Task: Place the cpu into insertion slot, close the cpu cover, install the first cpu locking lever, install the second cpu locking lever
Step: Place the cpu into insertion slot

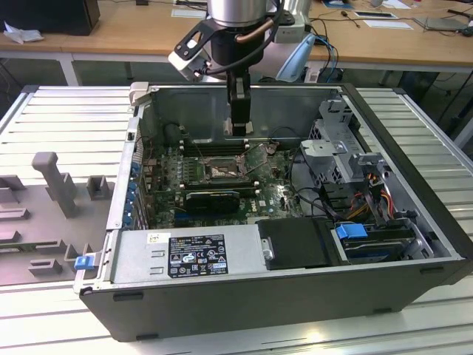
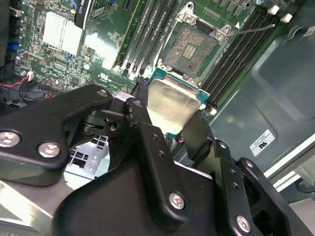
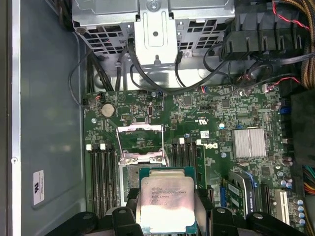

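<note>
Smooth metal cpu [image 3: 166, 204] shines dully; black pincer [image 3: 167, 222] looks matt.

Lab: wood desks [image 1: 133, 31], open PC [image 1: 244, 299].

In the exterior view the arm [image 1: 235, 18] comes straight down at the far middle of the scene, wrist vertical, with its claw [image 1: 239, 127] pointing downward and hanging in the air. In the second wrist view its black fingers [image 2: 147, 132] press opposite edges of the cpu [image 2: 172, 103], gripping it flat.
</note>
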You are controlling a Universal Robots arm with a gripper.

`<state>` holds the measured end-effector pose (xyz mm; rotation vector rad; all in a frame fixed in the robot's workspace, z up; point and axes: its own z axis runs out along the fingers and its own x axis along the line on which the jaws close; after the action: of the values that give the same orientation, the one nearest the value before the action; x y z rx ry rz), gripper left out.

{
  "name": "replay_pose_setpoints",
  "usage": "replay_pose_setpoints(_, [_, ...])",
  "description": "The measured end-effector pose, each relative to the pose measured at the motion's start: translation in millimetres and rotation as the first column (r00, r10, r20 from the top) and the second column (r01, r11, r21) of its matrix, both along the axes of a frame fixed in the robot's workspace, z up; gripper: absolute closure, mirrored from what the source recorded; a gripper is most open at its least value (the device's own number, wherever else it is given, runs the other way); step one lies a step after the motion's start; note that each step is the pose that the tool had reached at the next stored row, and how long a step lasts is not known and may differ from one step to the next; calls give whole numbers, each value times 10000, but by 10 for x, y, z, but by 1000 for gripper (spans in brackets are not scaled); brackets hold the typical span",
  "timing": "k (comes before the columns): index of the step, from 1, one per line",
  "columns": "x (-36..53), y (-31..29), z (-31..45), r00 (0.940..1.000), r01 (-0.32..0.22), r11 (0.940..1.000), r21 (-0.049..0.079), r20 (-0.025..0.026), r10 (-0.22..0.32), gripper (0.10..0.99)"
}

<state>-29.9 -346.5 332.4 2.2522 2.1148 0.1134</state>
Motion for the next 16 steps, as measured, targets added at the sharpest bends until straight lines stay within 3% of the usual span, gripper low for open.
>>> replay_pose_setpoints(16, [0,0,-60,10000,0,10000,-1,0,0,561])
